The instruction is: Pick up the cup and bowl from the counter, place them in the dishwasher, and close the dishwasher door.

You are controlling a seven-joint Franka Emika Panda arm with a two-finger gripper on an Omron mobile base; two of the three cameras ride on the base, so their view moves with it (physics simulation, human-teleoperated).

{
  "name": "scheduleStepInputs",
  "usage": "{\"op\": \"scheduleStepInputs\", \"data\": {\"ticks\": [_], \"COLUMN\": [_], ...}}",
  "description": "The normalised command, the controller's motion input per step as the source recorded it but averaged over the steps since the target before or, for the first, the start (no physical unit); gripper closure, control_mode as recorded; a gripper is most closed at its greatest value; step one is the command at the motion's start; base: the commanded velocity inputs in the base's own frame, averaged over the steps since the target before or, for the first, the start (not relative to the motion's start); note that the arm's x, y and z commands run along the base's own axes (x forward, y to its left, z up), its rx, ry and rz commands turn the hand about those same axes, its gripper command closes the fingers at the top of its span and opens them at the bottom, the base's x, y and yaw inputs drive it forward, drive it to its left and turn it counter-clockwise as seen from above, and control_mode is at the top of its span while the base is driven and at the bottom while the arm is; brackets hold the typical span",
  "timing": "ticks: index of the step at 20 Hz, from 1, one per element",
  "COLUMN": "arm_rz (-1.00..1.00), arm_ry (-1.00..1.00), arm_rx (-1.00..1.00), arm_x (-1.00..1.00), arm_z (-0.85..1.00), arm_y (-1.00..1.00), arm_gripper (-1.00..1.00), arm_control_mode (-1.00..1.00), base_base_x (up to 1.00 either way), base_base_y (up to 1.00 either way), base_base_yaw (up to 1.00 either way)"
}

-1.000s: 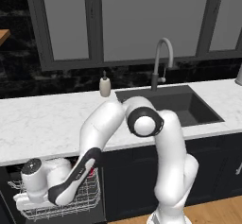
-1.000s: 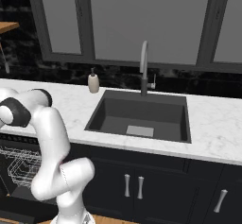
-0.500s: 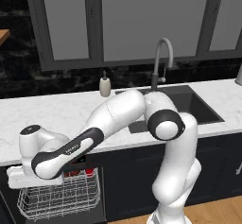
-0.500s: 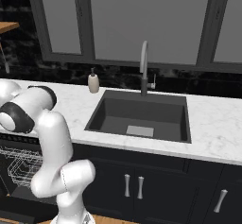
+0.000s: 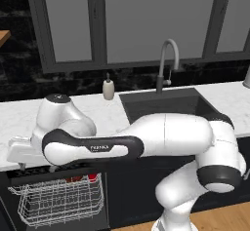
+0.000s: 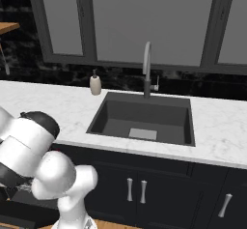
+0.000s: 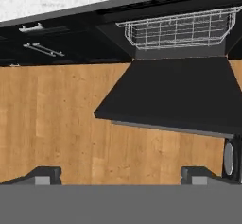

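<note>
With its fingers spread and empty, the gripper point(image 7: 121, 175) faced the lowered dishwasher door point(image 7: 179, 95) ahead. Red items sat in the rack point(image 5: 58, 203), so closing probably remained: get under the door's edge and lift.

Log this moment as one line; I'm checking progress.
hand: open, empty | dishwasher door: down, open | rack: red items inside | step left: close door
</note>
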Motion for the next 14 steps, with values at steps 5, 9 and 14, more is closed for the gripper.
{"op": "scheduleStepInputs", "data": {"ticks": [5, 9, 14], "arm_rz": [0.07, -0.02, -0.33], "arm_ry": [-0.4, -0.33, 0.11], "arm_rx": [0.5, 0.06, -0.31], "arm_x": [-0.75, -1.0, -0.66], "arm_z": [0.63, -0.28, -0.47], "arm_y": [-0.89, -0.28, 0.09], "arm_gripper": [-1.0, -1.0, -1.0], "arm_control_mode": [-1.0, -1.0, -1.0], "base_base_x": [0.0, 0.0, 0.0], "base_base_y": [0.0, 0.0, 0.0], "base_base_yaw": [0.0, 0.0, 0.0]}}
